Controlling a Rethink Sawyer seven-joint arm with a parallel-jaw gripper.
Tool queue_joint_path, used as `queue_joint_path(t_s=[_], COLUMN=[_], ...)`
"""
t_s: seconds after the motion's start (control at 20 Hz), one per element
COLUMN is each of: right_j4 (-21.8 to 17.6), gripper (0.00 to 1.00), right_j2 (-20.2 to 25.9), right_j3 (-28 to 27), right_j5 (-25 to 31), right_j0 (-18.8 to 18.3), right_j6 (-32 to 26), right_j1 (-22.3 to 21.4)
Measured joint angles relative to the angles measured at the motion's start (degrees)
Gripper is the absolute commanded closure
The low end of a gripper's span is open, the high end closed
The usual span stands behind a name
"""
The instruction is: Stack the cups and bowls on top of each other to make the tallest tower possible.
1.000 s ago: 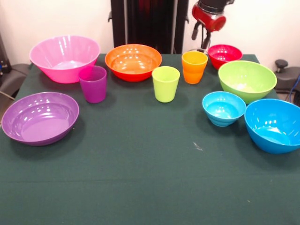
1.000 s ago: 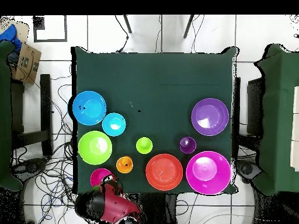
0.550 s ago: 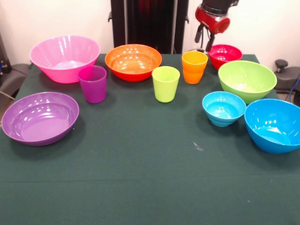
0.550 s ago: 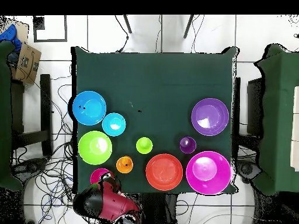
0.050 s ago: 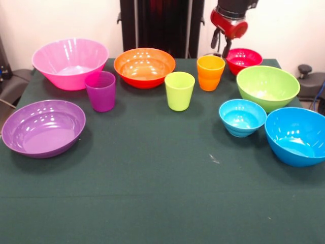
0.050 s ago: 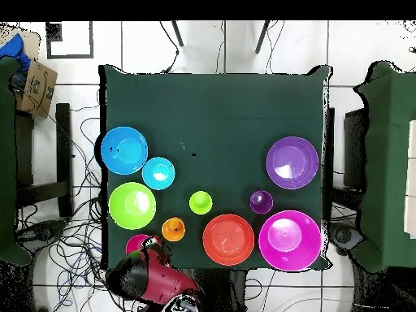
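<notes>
Red bowl (image 5: 244, 59) sits upright at the bench's (image 5: 152, 188) far edge, mouth up, axis vertical; round, so no long axis in plan. All other pieces are upright and mouth-up too, each on its own footprint, nothing stacked yet

Placed from the red bowl, front view: orange cup (image 5: 210, 72) just beside it to the left and slightly nearer; green bowl (image 5: 267, 87) just in front, rims close but whether touching I cannot tell; light blue bowl (image 5: 242, 117) and blue bowl (image 5: 297, 135) further forward; green cup (image 5: 180, 90) and orange bowl (image 5: 144, 67) to the left; purple cup (image 5: 100, 90), pink bowl (image 5: 70, 63) and purple bowl (image 5: 43, 127) well apart at far left

Pincer (image 5: 220, 39) hangs above the left rim of the red bowl, holding nothing; two dark fingers (image 5: 214, 37) show with a gap, so I judge it open, how wide unclear

Risks, judged:
- descent between red bowl and orange cup could clip the cup and tip it, gap is narrow
- glossy thin rim may slip from the grip
- red bowl near the bench edge could be pushed off
- small bowl used as a base would give a wobbly tower
</notes>
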Motion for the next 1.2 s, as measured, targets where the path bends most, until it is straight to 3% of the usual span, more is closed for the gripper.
queue_joint_path(t_s=[0.55,1.2], right_j4=[2.7,4.6], gripper=[0.0,0.0], right_j2=[0.4,-0.6], right_j3=[-1.2,-6.2], right_j5=[2.3,6.6], right_j0=[0.2,2.2], right_j6=[0.0,0.0], right_j1=[-0.1,-0.1])
